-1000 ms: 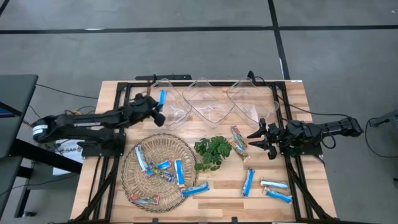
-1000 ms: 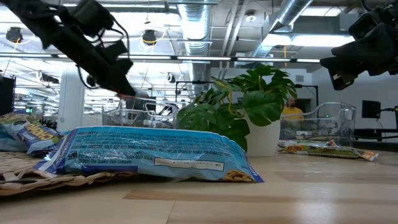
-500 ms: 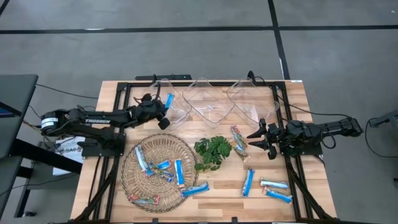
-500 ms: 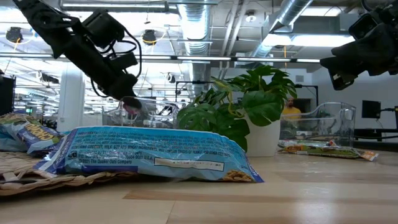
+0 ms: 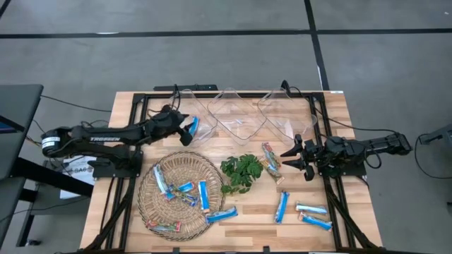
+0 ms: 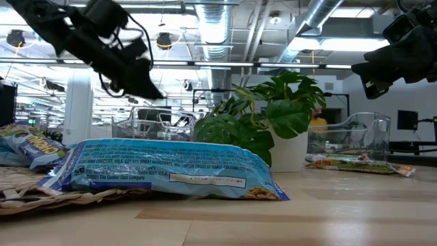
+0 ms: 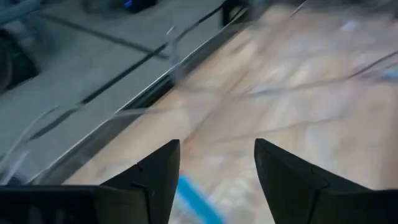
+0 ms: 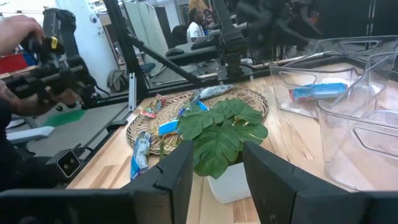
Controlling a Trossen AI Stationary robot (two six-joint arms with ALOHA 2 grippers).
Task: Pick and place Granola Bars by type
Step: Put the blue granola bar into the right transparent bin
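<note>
While left gripper (image 5: 185, 128) gapes, blue bar (image 5: 193, 128) lies in bin (image 5: 201, 121)

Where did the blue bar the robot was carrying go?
In the high view, the blue bar lies in the leftmost clear bin, at the table's far left, just beyond the left end effector.

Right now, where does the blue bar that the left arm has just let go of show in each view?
High view: the blue bar lies in the leftmost clear bin, beside the left pincer.
Low view: not visible.
Left wrist view: a blue strip shows below the open fingers.
Right wrist view: it lies in the clear bin farthest from the camera.
Shared landmark: the clear bin.
</note>
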